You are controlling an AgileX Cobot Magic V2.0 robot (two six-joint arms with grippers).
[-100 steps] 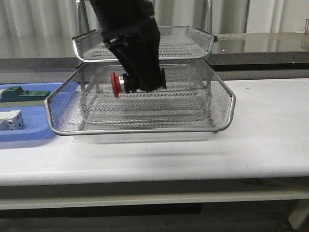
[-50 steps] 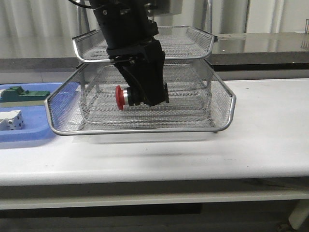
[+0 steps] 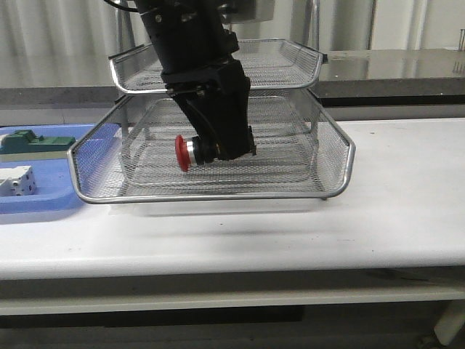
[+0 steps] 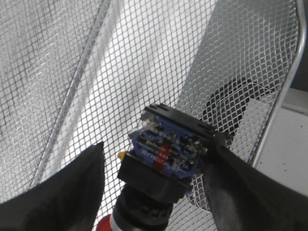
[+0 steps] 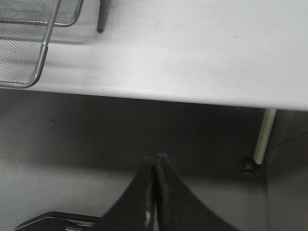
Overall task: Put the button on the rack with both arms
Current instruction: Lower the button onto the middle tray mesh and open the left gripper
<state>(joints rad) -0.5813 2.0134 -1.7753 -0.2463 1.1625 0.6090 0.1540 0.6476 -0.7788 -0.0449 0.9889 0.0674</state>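
The button [image 3: 183,152] has a red cap, a silver collar and a dark body. My left gripper [image 3: 218,145] is opening around it, and it is on its side, cap to the left, low inside the pulled-out middle tray of the silver wire-mesh rack [image 3: 218,195]. In the left wrist view the button's blue-black block [image 4: 168,144] sits between the fingers of the left gripper [image 4: 156,149], over the mesh floor [image 4: 144,57]. One finger presses the block; a small gap shows at the other's tip. My right gripper [image 5: 155,158] is shut and empty, off the table's front edge.
A flat blue tray [image 3: 43,203] lies left of the rack with a green block [image 3: 29,140] and a white dotted block [image 3: 18,182]. The rack's top tray [image 3: 290,54] overhangs behind the left arm. A rack corner [image 5: 29,82] and the white table [image 5: 192,48] show in the right wrist view.
My left gripper has moved down and slightly to the right with the button, deeper into the middle tray. The rack has not moved.
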